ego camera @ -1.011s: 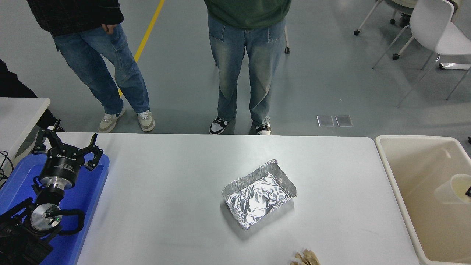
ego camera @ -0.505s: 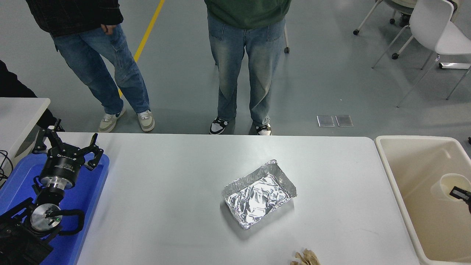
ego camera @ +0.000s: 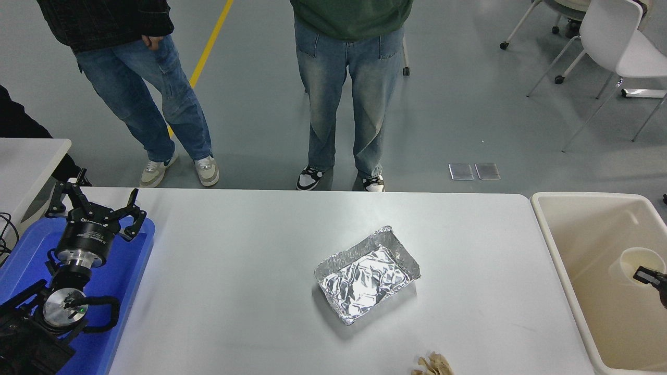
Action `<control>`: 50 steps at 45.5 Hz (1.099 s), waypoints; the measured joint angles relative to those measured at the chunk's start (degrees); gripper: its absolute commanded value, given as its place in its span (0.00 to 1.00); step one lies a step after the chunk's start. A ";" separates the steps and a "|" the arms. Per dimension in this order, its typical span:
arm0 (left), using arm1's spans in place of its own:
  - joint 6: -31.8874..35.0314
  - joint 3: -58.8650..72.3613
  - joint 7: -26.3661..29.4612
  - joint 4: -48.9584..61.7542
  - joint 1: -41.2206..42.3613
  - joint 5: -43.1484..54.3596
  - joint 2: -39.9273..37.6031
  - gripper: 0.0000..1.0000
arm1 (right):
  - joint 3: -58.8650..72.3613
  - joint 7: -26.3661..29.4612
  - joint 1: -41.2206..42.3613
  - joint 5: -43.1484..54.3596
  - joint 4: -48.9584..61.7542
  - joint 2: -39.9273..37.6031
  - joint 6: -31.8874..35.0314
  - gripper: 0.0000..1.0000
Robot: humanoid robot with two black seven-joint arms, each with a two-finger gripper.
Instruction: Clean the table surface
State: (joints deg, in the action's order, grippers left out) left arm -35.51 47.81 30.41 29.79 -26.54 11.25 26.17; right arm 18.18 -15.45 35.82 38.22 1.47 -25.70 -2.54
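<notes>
Head view: the counter [ego camera: 234, 291], the surface to be cleaned, fills the lower middle of the picture. A crinkled foil tray [ego camera: 367, 273] sits open side up a little right of its centre, with bare counter all round it. This leaves room to reach it from any side. A crumpled brown scrap [ego camera: 433, 364] lies nearer the robot than the foil tray, at the counter's near edge.

Right of the foil tray, past the counter's right edge, stands a beige bin [ego camera: 552, 245], probably meant for the litter. The right tool [ego camera: 649, 275] reaches in from the edge over it at a pale cup [ego camera: 633, 260]; whether it grips cannot be told.

Left of the foil tray, the left tool [ego camera: 96, 208] is parked over a blue tray [ego camera: 130, 271], fingers spread.
</notes>
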 measured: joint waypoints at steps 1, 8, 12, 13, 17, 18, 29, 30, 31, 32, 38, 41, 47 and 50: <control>0.00 0.00 0.00 0.00 0.00 0.00 0.00 1.00 | 0.03 0.14 -0.01 0.00 0.00 0.00 0.00 0.77; 0.00 0.00 0.00 0.00 0.00 0.00 0.00 1.00 | 0.20 0.52 -0.07 -0.04 0.03 0.00 0.13 1.00; 0.00 0.00 0.00 0.00 0.00 0.00 0.00 1.00 | 0.23 0.64 -0.12 -0.04 0.03 0.00 0.20 1.00; 0.00 0.00 0.00 0.00 0.00 0.00 0.00 1.00 | 0.23 0.66 -0.13 -0.04 0.03 -0.01 0.20 1.00; 0.00 0.00 0.00 0.00 0.00 0.00 0.01 1.00 | 0.24 0.72 -0.16 -0.03 0.06 -0.07 0.17 1.00; 0.00 0.00 0.00 0.00 0.00 0.00 0.01 1.00 | 0.23 0.74 -0.17 -0.03 0.08 -0.10 0.12 1.00; 0.00 0.00 0.00 0.00 0.00 0.00 0.00 1.00 | 0.11 0.77 -0.21 -0.04 0.14 -0.35 -0.10 1.00; 0.00 0.00 0.00 0.00 0.00 0.00 0.01 1.00 | 0.10 0.77 -0.21 -0.04 0.14 -0.37 -0.11 1.00; 0.00 0.00 0.00 0.00 0.00 0.00 0.01 1.00 | 0.09 0.77 -0.21 -0.04 0.14 -0.40 -0.12 1.00; 0.00 0.00 -0.01 0.00 0.00 0.00 0.00 1.00 | 0.08 0.77 -0.21 -0.04 0.14 -0.41 -0.12 1.00; 0.00 0.00 -0.02 0.00 0.00 0.00 0.00 1.00 | -0.03 0.78 -0.22 -0.12 0.15 -0.44 -0.15 1.00; 0.00 0.00 -0.06 0.00 0.00 0.00 0.00 1.00 | -0.12 0.78 -0.22 -0.23 0.15 -0.45 -0.17 1.00; 0.00 0.00 -0.07 0.00 0.00 0.00 0.00 1.00 | -0.27 0.78 0.07 -0.40 0.66 -0.46 -0.24 1.00; 0.00 0.00 -0.06 0.00 0.00 0.00 -0.01 1.00 | -0.35 0.78 0.23 -0.57 1.15 -0.46 -0.26 1.00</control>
State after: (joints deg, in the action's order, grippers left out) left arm -35.51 47.82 30.35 29.80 -26.54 11.25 26.16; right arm 17.83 -14.68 36.05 37.65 2.62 -26.17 -2.81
